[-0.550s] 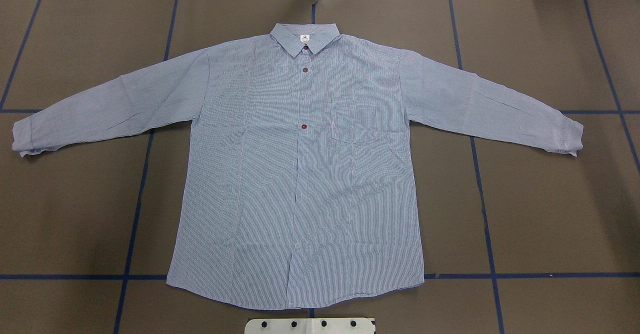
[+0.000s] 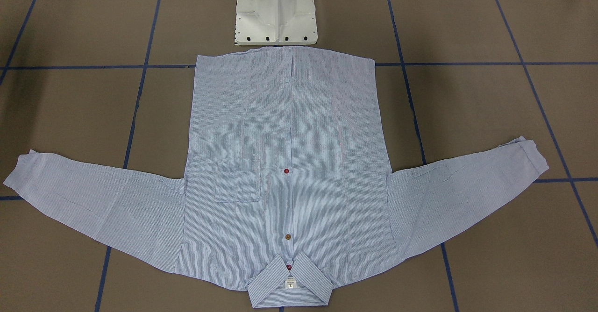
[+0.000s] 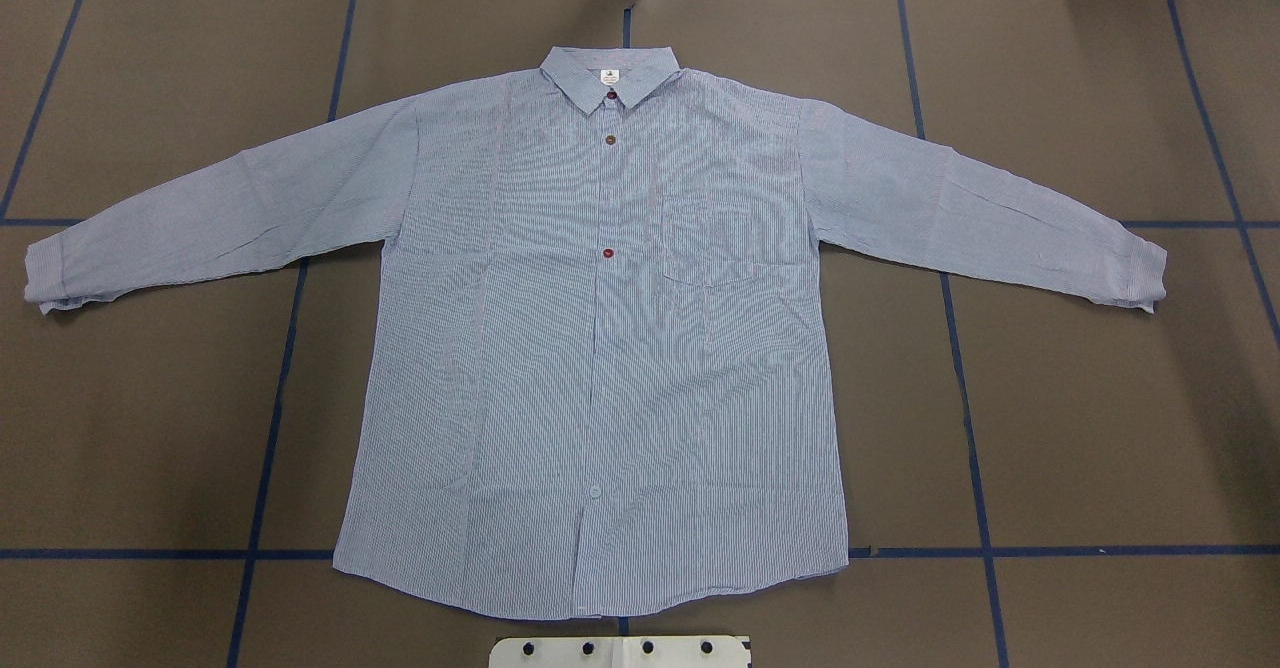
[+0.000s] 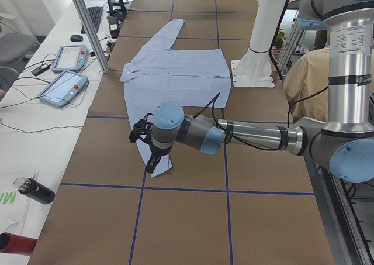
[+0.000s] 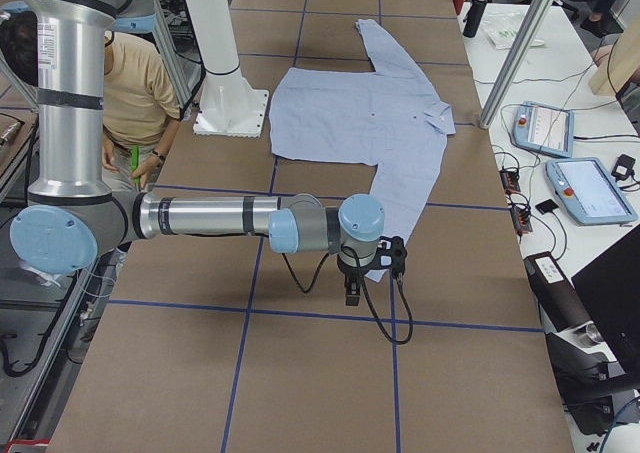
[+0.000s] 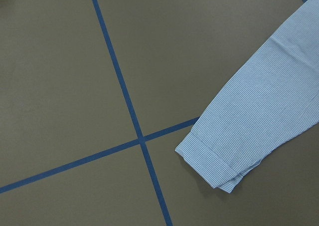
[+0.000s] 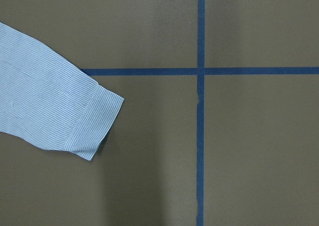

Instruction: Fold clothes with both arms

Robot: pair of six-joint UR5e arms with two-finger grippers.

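table [image 3: 1100, 398]: brown, blue tape lines | shirt [image 3: 600, 348]: flat, front up, sleeves spread, collar far from robot | left gripper [image 4: 149, 167]: over one cuff [image 6: 209, 161], opening cannot tell | right gripper [image 5: 352, 295]: over other cuff, cannot tell

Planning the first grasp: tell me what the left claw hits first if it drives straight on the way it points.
The left claw points straight down. It would likely meet the shirt's sleeve cuff first, or the brown table cover right beside it; depth is unclear.
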